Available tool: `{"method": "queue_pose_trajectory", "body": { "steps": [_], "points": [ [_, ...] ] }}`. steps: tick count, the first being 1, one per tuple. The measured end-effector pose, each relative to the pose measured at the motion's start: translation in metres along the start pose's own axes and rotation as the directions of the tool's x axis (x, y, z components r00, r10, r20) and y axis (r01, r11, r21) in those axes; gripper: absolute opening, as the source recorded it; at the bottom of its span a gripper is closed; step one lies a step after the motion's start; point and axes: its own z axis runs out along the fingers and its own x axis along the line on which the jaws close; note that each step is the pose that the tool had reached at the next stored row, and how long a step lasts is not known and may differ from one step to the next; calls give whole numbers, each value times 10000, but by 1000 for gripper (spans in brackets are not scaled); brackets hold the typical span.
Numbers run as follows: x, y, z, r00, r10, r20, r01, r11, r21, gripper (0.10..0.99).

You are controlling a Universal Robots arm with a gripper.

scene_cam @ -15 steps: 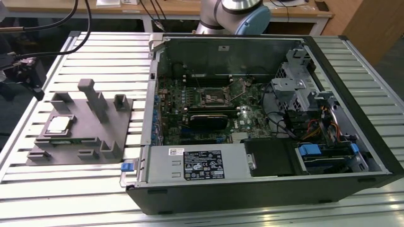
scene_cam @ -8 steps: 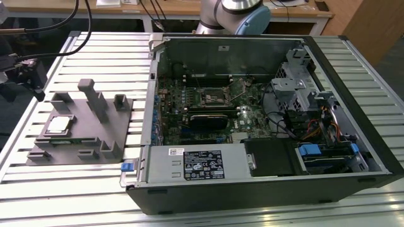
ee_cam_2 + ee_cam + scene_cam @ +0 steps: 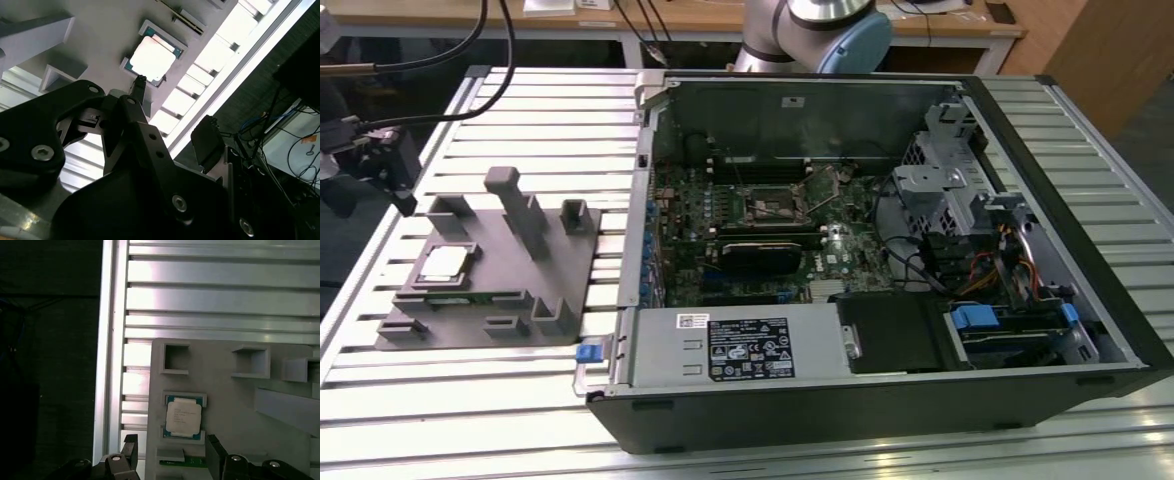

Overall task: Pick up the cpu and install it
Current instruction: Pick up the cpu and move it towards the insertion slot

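Cpu lies flat in a recess of the grey fixture on the slatted desk, at the exterior view's left of the open computer case. End effector hangs above it, fingers spread wide, empty, clear of the chip.

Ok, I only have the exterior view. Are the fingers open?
Observer: Yes. In the first wrist view the fingers stand wide apart, holding nothing.
Operator: Are they lined up with the cpu?
Observer: Roughly. The cpu shows across from the gap between them, apart from both tips.
Operator: Is it seated flat?
Observer: It looks flat in its fixture pocket, metal top up, with raised lips at two opposite edges.
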Motion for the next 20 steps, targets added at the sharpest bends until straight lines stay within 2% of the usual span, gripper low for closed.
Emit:
{"method": "queue_pose_trajectory", "body": {
  "steps": [7, 11, 16, 20],
  "points": [
    [-1, -1, 35, 10000, -1, 1, 1, 10000, -1, 647],
    [-5, -5, 120, 10000, -4, 3, 4, 10000, 0, 647],
    [-61, -9, 200, 10000, -3, 4, 3, 10000, -1, 647],
    [-73, -11, 264, 10000, -2, 4, 2, 10000, -1, 647]
  ]
}}
